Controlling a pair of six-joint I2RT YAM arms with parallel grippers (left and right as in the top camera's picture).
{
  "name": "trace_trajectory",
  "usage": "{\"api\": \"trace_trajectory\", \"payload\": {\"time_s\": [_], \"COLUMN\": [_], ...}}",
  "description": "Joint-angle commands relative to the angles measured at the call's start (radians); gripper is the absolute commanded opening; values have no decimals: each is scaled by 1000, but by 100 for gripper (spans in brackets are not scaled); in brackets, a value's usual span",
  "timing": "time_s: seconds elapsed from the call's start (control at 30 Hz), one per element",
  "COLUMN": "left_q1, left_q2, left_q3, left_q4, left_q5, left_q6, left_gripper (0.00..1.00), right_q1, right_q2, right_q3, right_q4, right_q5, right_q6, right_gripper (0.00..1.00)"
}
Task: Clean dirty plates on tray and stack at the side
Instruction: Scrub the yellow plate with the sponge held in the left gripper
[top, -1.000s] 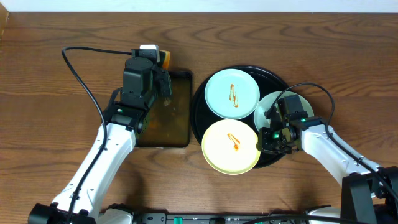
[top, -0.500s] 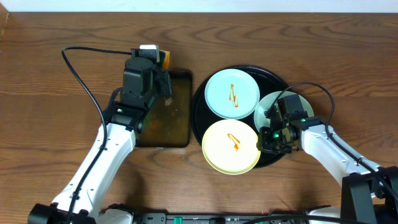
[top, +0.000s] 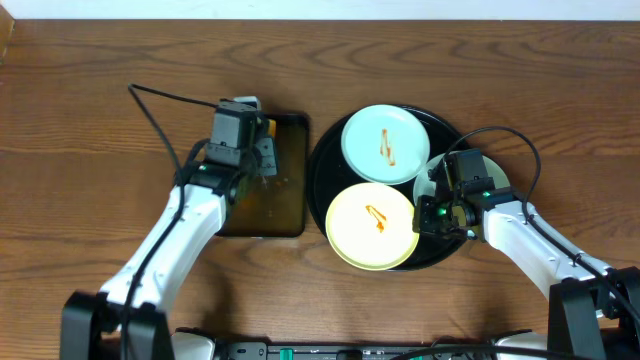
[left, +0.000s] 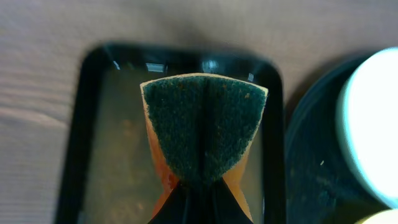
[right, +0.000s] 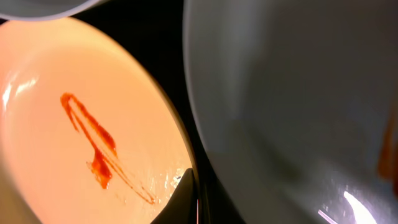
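Observation:
The black tray (top: 325, 160) holds three plates. A mint plate (top: 385, 128) with a sauce streak lies at its back. A cream plate (top: 350, 235) with a sauce streak lies at its front and shows in the right wrist view (right: 50, 162). A second mint plate (top: 490, 172) at the right is partly under my right arm. It fills the right half of the right wrist view (right: 286, 112). My right gripper (top: 437, 212) (right: 196, 199) is shut on the cream plate's rim, with one finger beside this mint plate. My left gripper (top: 255, 152) (left: 200, 190) is shut on a green-and-orange sponge (left: 204, 134) above the pan.
A rectangular dark pan (top: 285, 205) with brownish liquid sits left of the tray and shows in the left wrist view (left: 99, 155). The left arm's cable (top: 160, 100) loops over the table at the back left. Bare wood lies on both sides.
My left gripper moved down with the sponge, over the pan. The back mint plate shifted right and back. The cream plate shifted slightly back. The right gripper barely moved.

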Motion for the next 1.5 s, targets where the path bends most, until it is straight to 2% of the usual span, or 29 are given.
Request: {"api": "trace_trajectory", "payload": {"time_s": [0.0,0.1,0.43,0.6,0.7,0.9,0.97,1.1,1.2,1.37,1.47], "left_q1": [0,0,0,-3,-45,-184,-239,-328,-383,-453,-485], "left_q2": [42,61,60,60,60,62,73,119,161,242,290], "left_q3": [18,18,18,18,18,18,18,18,18,18,18], "left_q4": [0,-8,-24,-1,0,28,75,169,204,238,265], "left_q5": [121,176,196,405,484,483,479,464,464,465,466], "left_q6": [-27,-27,-27,-15,-16,-44,-119,-375,-500,-622,-634], "left_gripper": [8,8,8,7,7,7,7,8,7,7,8], "right_q1": [2,2,3,3,3,3,3,3,3,3,3], "right_q2": [4,4,4,4,4,4,4,4,4,4,4], "right_q3": [-1,-1,-1,-1,-1,-1,-1,-1,-1,-1,-1], "right_q4": [9,3,6,6,5,3,3,1,-3,-6,-8], "right_q5": [52,77,77,76,73,73,73,73,73,73,73], "right_q6": [44,65,64,63,62,60,59,59,59,59,59], "right_gripper": [1,1,1,1,1,1,1,1,1,1,1]}}
